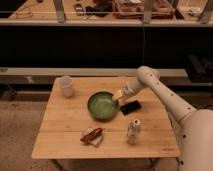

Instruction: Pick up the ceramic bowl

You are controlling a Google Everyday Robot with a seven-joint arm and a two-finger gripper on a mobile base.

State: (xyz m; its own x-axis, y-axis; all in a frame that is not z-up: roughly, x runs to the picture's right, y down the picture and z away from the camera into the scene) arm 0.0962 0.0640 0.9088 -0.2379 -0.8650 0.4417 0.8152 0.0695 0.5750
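The green glazed ceramic bowl (102,105) sits upright near the middle of the wooden table (60,137). My gripper (118,96) reaches in from the right on a white arm (165,100). Its yellowish tip is at the bowl's right rim, low and close to or touching it. The rim under the tip is partly hidden.
A small white cup (65,85) stands at the table's back left. A flat black object (130,107) lies just right of the bowl, under my arm. A pale can (133,131) stands front right, and a red-brown packet (92,135) lies front centre. A dark counter runs behind the table.
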